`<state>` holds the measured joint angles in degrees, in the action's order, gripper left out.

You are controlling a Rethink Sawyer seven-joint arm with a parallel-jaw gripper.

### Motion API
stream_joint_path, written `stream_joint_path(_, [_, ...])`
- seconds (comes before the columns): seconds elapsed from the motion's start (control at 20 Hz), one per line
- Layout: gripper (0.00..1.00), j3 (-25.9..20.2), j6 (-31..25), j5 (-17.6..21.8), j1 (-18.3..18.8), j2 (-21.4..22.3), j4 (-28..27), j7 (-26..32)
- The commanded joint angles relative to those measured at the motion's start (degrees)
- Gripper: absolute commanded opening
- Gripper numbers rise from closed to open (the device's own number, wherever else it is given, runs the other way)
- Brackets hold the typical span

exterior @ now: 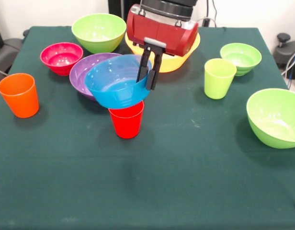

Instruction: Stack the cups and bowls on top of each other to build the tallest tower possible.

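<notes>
My gripper (145, 84) is shut on the right rim of the blue bowl (111, 84), one finger inside and one outside. The bowl hangs tilted right over the red cup (127, 120), which stands upright on the green cloth; its bottom hides the back of the cup's rim, and I cannot tell whether they touch. The purple bowl (80, 72) sits just behind the blue one. The orange cup (19, 95) stands at the left. The lime green cup (219, 77) stands at the right. The yellow bowl (188, 58) is half hidden behind the red gripper housing.
A magenta bowl (61, 57) and a large lime green bowl (98, 31) sit at the back left. A small lime green bowl (241, 57) is at the back right, and another lime green bowl (277, 117) at the right edge. The table (152, 191) is covered in green cloth.
</notes>
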<state>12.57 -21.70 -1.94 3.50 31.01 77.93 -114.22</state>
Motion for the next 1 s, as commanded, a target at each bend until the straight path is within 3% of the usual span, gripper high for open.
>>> stream_joint_path(0.05, [0.00, -5.0, 3.5, 3.7, 0.8, -3.9, 3.7, -3.1])
stream_joint_path(1.0, [0.00, -5.8, 3.9, 3.3, 1.3, -2.8, 7.2, -2.7])
